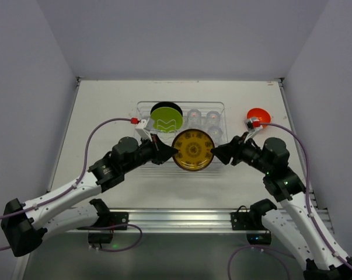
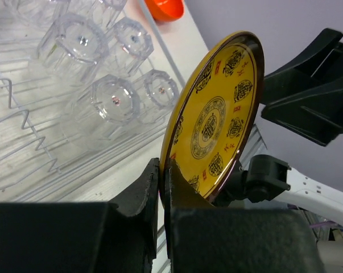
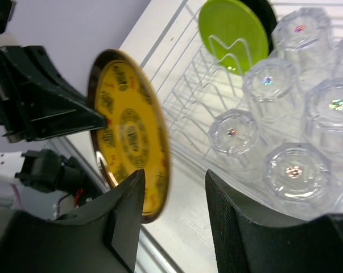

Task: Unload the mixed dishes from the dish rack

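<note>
**Plate position.** The amber-yellow plate is held above the near edge of the dish rack, with its patterned face turned up toward the overhead camera.

**Left gripper.** The left gripper is clamped on the plate's left rim, with one finger on each face.

**Right gripper.** The right gripper has its fingers apart. It faces the opposite rim from the right.

**Governing relation.**
- The plate lies directly between the two grippers.
- The diameter between the grippers runs left to right.
- In the right wrist view, the rim sits at the mouth of the gap, close to one finger.
- Contact between rim and finger cannot be confirmed.

**Judgement.** This looks like a transfer. The right gripper needs to centre on the rim before it closes.

**Other items.** The lime-green plate and the clear cups are in the rack. The orange bowl sits on the counter.
</note>
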